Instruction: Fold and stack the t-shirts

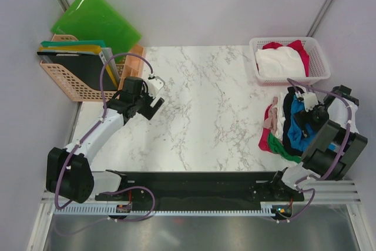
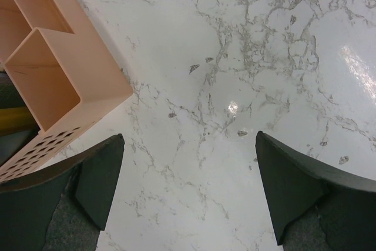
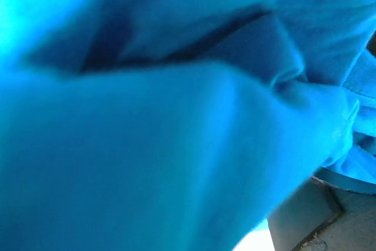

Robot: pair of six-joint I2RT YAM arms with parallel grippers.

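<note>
A loose pile of t-shirts lies at the table's right edge: a bright blue one [image 1: 298,123] on top, with black [image 1: 288,105], pale pink [image 1: 272,116], red [image 1: 265,141] and green [image 1: 282,150] ones around it. My right gripper [image 1: 306,117] is lowered into the pile. Blue cloth [image 3: 176,116] fills the right wrist view. One dark finger [image 3: 305,220] shows at the lower right, standing wide, while the other is hidden by cloth. My left gripper [image 2: 189,145] hangs open over bare marble at the left [image 1: 158,93], holding nothing.
A white lattice basket [image 1: 319,73] at the back right holds a white t-shirt [image 1: 279,63] and a red one [image 1: 297,47]. A peach organiser [image 1: 73,83] [image 2: 56,66] with folders stands at the left, right beside my left gripper. Green plastic folders [image 1: 94,19] lean behind it.
</note>
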